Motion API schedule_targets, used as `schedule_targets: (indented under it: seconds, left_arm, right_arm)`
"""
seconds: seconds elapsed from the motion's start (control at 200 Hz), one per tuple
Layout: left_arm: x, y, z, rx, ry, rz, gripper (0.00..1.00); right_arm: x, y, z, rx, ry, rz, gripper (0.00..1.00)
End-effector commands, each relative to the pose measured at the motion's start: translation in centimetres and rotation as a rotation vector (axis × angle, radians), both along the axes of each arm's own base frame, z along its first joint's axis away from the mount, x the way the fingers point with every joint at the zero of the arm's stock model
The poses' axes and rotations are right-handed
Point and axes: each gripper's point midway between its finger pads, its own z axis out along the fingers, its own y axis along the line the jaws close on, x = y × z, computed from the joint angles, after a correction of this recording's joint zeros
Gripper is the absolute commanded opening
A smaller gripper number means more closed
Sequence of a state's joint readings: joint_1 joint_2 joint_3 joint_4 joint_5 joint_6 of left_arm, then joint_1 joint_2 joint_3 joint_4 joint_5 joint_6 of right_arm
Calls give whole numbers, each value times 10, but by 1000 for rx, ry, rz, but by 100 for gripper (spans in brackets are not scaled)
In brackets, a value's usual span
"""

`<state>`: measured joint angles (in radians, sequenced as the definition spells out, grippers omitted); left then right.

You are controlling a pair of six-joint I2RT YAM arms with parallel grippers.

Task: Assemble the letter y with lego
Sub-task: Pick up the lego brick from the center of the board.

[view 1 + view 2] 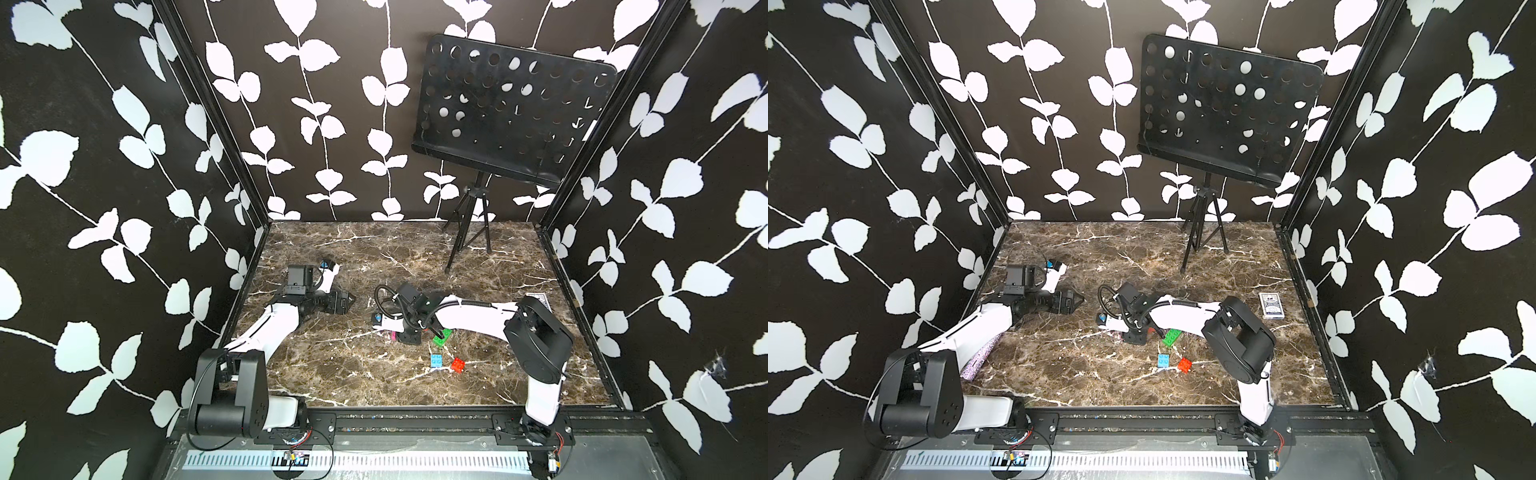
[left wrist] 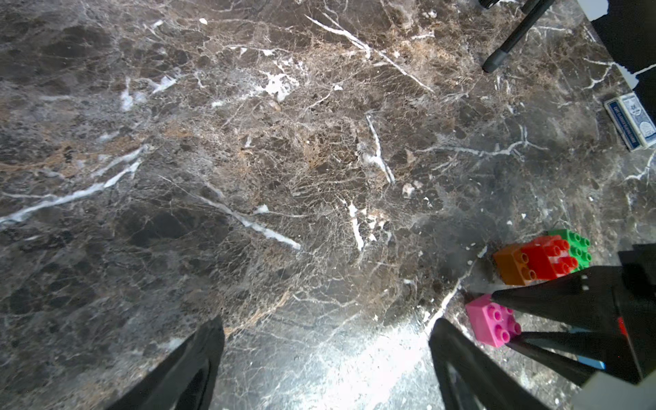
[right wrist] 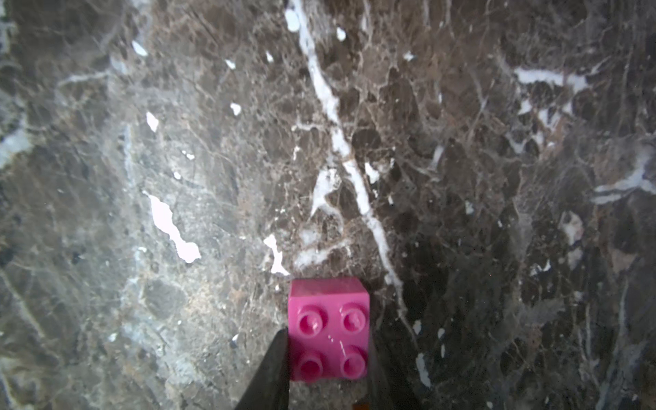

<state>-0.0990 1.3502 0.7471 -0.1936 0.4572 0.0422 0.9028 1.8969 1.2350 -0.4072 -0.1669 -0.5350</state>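
My right gripper (image 3: 327, 337) is shut on a pink lego brick (image 3: 328, 328), studs toward the wrist camera, low over the marble. In the left wrist view the same pink brick (image 2: 491, 324) sits between the right gripper's black fingers (image 2: 553, 298). Just beyond it an orange brick (image 2: 513, 268), a red brick (image 2: 546, 257) and a green brick (image 2: 577, 248) stand pressed together. In both top views the green brick (image 1: 441, 336) (image 1: 1172, 337) shows beside the right wrist. A light blue brick (image 1: 436, 360) and a loose red brick (image 1: 458, 365) lie nearer the front. My left gripper (image 2: 326, 324) (image 1: 349, 301) is open and holds nothing, left of the bricks.
A black music stand (image 1: 511, 112) on a tripod (image 1: 467, 232) occupies the back right. A blue card deck (image 1: 1271, 305) lies near the right wall. Patterned walls close in three sides. A black rail (image 1: 415, 419) runs along the marble tabletop's (image 1: 374, 257) front edge.
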Motion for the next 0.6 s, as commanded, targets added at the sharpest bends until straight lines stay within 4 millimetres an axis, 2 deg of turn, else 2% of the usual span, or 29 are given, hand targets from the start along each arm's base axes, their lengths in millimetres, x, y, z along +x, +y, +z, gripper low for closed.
schedule_targets:
  seconds: [0.0, 0.06, 0.155, 0.28, 0.45, 0.595]
  left_arm:
    - [-2, -2, 0, -4, -9, -10, 92]
    - [-2, -2, 0, -1, -11, -11, 92]
    - [-3, -2, -1, 3, -11, -19, 92]
    - [-5, -8, -2, 1, -10, -44, 92]
    - [-11, -23, -1, -41, -1, -95, 92]
    - [-12, -25, -2, -35, 0, -102, 92]
  right_arm:
    - [2, -1, 5, 4, -1, 3, 36]
    - [1, 0, 10, 12, 0, 21, 44]
    - [3, -3, 22, 37, -12, 26, 50]
    - [10, -21, 30, 23, -23, 7, 52]
    - [19, -57, 28, -37, -33, -35, 52]
    - [16, -68, 21, -72, -18, -39, 52]
